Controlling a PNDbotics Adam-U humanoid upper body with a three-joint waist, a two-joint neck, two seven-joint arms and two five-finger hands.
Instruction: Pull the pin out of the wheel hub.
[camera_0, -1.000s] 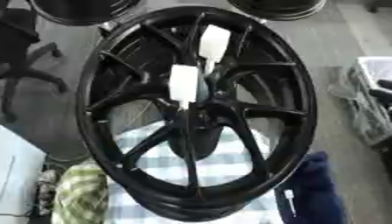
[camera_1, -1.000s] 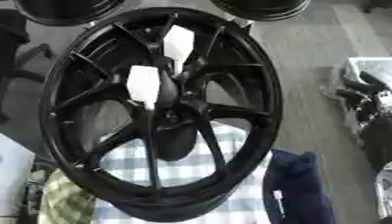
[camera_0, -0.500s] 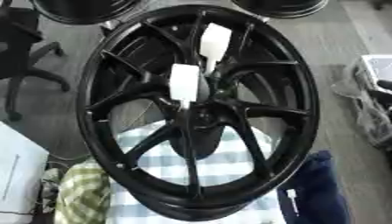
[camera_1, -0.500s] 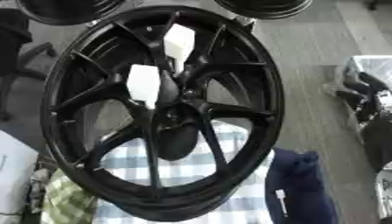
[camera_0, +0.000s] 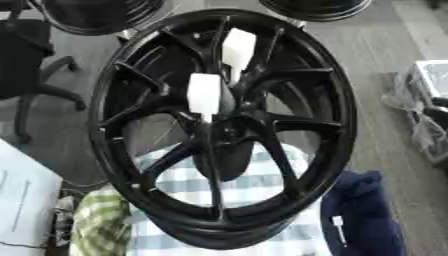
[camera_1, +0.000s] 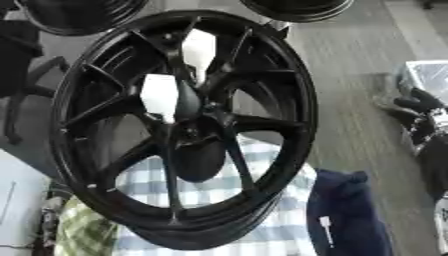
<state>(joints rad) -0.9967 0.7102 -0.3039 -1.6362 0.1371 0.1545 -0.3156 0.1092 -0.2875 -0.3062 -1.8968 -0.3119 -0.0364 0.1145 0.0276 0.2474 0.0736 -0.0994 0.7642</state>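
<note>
**Black wheel fills the view, right hand at the edge**

I see a large black wheel (camera_0: 223, 125) standing almost upright and tilted a little, and it takes most of both eye views. Its spokes run from the rim to the hub (camera_0: 223, 131) in the middle. Two white blocks (camera_0: 205, 93) sit on the spokes: one just above and left of the hub, the second (camera_0: 238, 46) higher, near the upper rim of the wheel. I cannot tell what these blocks are, and I cannot make out a pin at the hub; the middle part is all dark.

My left hand does not show in any view, but my right hand shows at the right edge of the right eye view, with its fingers spread.

Behind the lower part of the wheel, and visible through the spokes, is a blue and white checked cloth (camera_0: 262, 175). A green checked cloth (camera_0: 101, 225) lies at the lower left of the wheel, and a dark blue cloth (camera_0: 363, 215) at its lower right. Above the wheel two other black wheels (camera_0: 87, 15) stand on the grey floor (camera_0: 394, 65). A black office chair (camera_0: 31, 65) is left of the wheel.
</note>
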